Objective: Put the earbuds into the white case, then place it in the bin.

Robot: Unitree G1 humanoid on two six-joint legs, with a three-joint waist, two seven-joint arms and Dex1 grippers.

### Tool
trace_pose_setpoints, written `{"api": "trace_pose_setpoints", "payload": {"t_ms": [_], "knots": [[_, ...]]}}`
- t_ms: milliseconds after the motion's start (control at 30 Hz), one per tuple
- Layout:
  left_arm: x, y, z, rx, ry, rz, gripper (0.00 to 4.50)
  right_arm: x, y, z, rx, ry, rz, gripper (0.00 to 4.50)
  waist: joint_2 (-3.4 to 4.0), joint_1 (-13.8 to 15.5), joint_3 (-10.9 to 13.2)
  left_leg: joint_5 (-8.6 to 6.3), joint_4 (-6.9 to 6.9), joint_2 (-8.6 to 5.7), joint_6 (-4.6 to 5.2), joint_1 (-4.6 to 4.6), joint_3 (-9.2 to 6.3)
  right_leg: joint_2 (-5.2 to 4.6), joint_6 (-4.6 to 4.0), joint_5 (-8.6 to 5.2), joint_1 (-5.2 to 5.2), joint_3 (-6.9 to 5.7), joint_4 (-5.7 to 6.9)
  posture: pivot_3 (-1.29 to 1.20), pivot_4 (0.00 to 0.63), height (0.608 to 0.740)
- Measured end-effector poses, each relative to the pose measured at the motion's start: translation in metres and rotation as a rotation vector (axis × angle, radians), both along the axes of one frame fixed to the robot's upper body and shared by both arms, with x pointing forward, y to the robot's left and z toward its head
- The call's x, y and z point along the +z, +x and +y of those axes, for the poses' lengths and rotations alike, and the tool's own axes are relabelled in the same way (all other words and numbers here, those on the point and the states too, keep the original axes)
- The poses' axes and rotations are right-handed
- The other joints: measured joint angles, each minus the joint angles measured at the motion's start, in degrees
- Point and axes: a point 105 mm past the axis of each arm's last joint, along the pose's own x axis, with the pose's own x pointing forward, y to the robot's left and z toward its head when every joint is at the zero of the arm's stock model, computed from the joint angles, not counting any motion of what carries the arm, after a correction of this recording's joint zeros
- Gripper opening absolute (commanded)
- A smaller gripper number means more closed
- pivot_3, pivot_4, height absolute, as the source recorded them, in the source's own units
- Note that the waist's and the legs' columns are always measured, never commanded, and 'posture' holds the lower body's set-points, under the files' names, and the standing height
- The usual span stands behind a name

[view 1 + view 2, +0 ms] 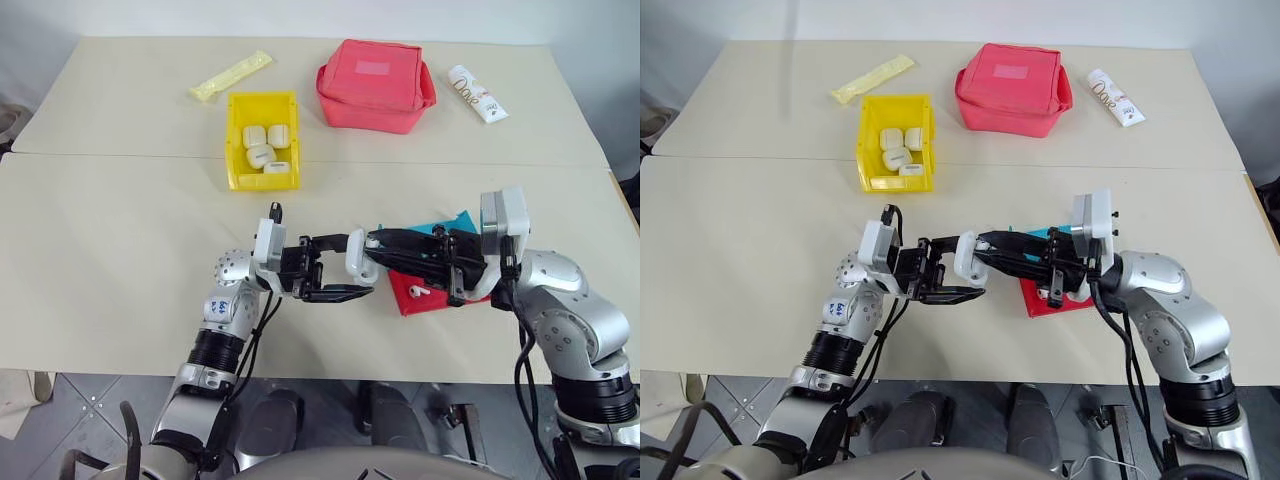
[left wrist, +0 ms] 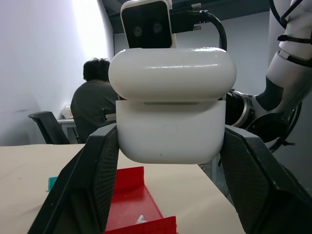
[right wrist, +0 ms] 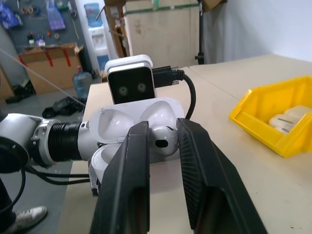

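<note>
My left gripper (image 1: 358, 266) is shut on the white case (image 1: 361, 262), held above the table with its lid hinged open. From the right, my right gripper (image 3: 162, 127) reaches into the open case (image 3: 122, 122), its two fingers pinching one of the earbuds (image 3: 163, 141) over the case's socket. A second earbud (image 1: 418, 291) lies on the red tray (image 1: 402, 300) under my right hand. The yellow bin (image 1: 236, 140) stands farther back on the table, left of centre, with several white cases inside.
A teal tray (image 1: 452, 221) lies beside the red one. At the back are a pink-red pouch (image 1: 375, 85), a white printed tube (image 1: 477, 94) and a pale yellow packet (image 1: 232, 76). A seated person (image 2: 95, 97) is in the background.
</note>
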Motion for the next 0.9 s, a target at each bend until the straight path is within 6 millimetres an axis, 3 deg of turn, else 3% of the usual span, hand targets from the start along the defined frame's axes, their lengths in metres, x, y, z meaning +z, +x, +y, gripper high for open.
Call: {"api": "trace_pose_setpoints", "payload": {"t_ms": [267, 433, 567, 800, 900], "knots": [[0.005, 0.007, 0.004, 0.010, -0.001, -0.041, 2.76, 0.004, 0.004, -0.008, -0.053, -0.061, 0.007, 4.45, 0.00, 0.19, 0.00, 0.00, 0.01, -0.03, 0.02, -0.06, 0.00, -0.03, 0.00, 0.00, -0.01, -0.01, -0.02, 0.00, 0.150, 0.740], [0.008, 0.014, 0.003, 0.017, -0.007, -0.058, 2.76, 0.012, 0.001, -0.032, -0.164, -0.127, -0.020, 4.48, -0.03, 0.32, 0.00, 0.01, 0.02, -0.03, 0.03, -0.10, -0.01, -0.03, 0.02, 0.01, -0.02, -0.03, -0.04, 0.00, 0.150, 0.740], [0.008, 0.022, 0.009, 0.045, 0.000, -0.047, 2.76, 0.005, -0.014, -0.071, -0.326, -0.175, 0.023, 4.48, -0.09, 1.06, 0.02, 0.01, 0.04, -0.02, 0.04, -0.15, 0.00, -0.03, 0.04, 0.02, -0.02, -0.06, -0.06, 0.00, 0.150, 0.740], [0.009, 0.029, 0.018, 0.084, 0.002, -0.043, 2.76, -0.011, -0.056, -0.133, -0.593, -0.240, 0.114, 4.48, -0.11, 1.77, 0.02, 0.00, 0.04, -0.02, 0.09, -0.09, 0.05, -0.02, 0.13, 0.07, 0.08, 0.00, -0.11, 0.00, 0.150, 0.740], [0.008, 0.030, 0.019, 0.088, 0.001, -0.038, 2.76, -0.017, -0.070, -0.146, -0.651, -0.257, 0.155, 4.48, -0.11, 1.73, 0.02, -0.01, 0.02, 0.00, 0.11, -0.05, 0.06, -0.01, 0.14, 0.08, 0.10, 0.01, -0.13, 0.00, 0.150, 0.740]]}}
